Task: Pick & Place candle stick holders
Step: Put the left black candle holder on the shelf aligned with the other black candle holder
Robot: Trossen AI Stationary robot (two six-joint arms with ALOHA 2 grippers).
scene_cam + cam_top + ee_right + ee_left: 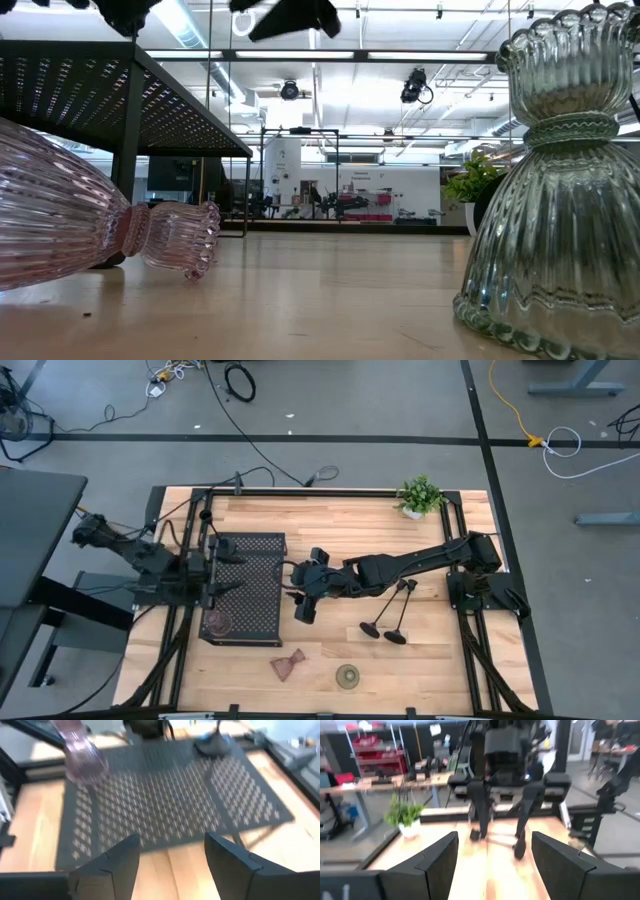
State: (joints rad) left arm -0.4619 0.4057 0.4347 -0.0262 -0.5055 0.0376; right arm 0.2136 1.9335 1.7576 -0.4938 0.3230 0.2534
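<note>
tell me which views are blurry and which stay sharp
Right wrist view: motion-blurred, the black tray and pink holder smeared. Left wrist view: soft, the plant fuzzy. High view: sharp. Low view: crisp on the green glass holder.

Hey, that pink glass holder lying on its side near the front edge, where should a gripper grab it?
Grip the pink holder at its narrow waist, coming straight down from above. It lies toppled on the table, so the hourglass pinch is exposed for the jaws.
</note>
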